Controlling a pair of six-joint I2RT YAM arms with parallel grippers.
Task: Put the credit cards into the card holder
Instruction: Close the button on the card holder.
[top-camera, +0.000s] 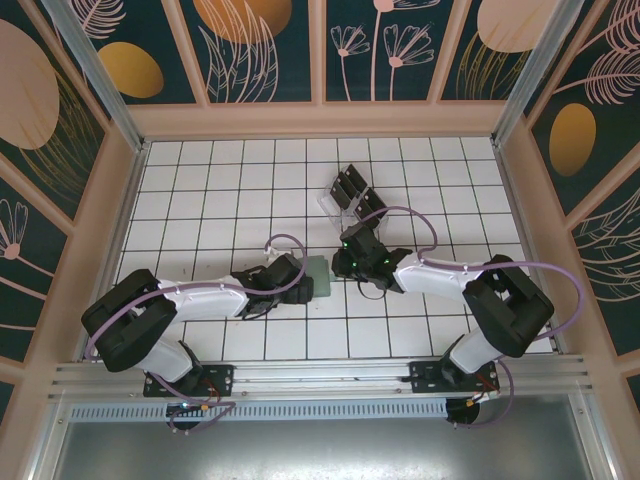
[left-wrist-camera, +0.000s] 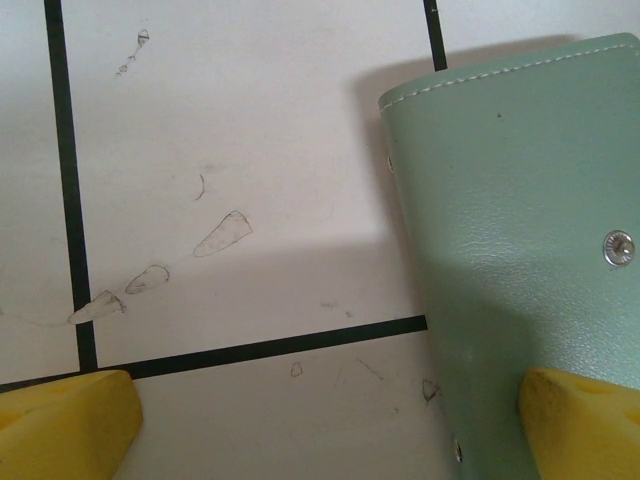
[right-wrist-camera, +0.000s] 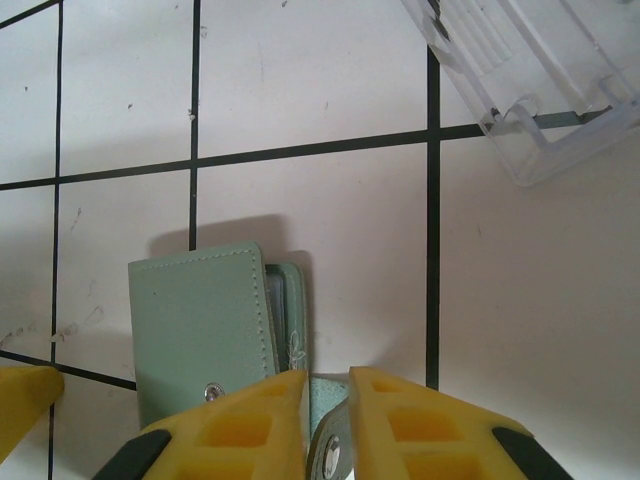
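Observation:
The grey-green card holder (top-camera: 318, 270) lies flat on the tiled floor between my two grippers. My left gripper (left-wrist-camera: 320, 420) is open wide just above the floor. Its right fingertip (left-wrist-camera: 580, 420) overlaps the holder's left part (left-wrist-camera: 520, 250), and its left fingertip rests over bare tile. My right gripper (right-wrist-camera: 327, 390) is shut on the holder's snap tab (right-wrist-camera: 335, 445), with the closed holder body (right-wrist-camera: 200, 320) just ahead of its fingers. The black credit cards (top-camera: 349, 183) stand in a clear slotted rack (top-camera: 345, 200) behind the right gripper.
A corner of the clear rack (right-wrist-camera: 530, 80) shows at the upper right of the right wrist view, about one tile from the holder. Wooden walls (top-camera: 320, 118) enclose the white tiled floor (top-camera: 220, 190), which lies bare on the left and far sides.

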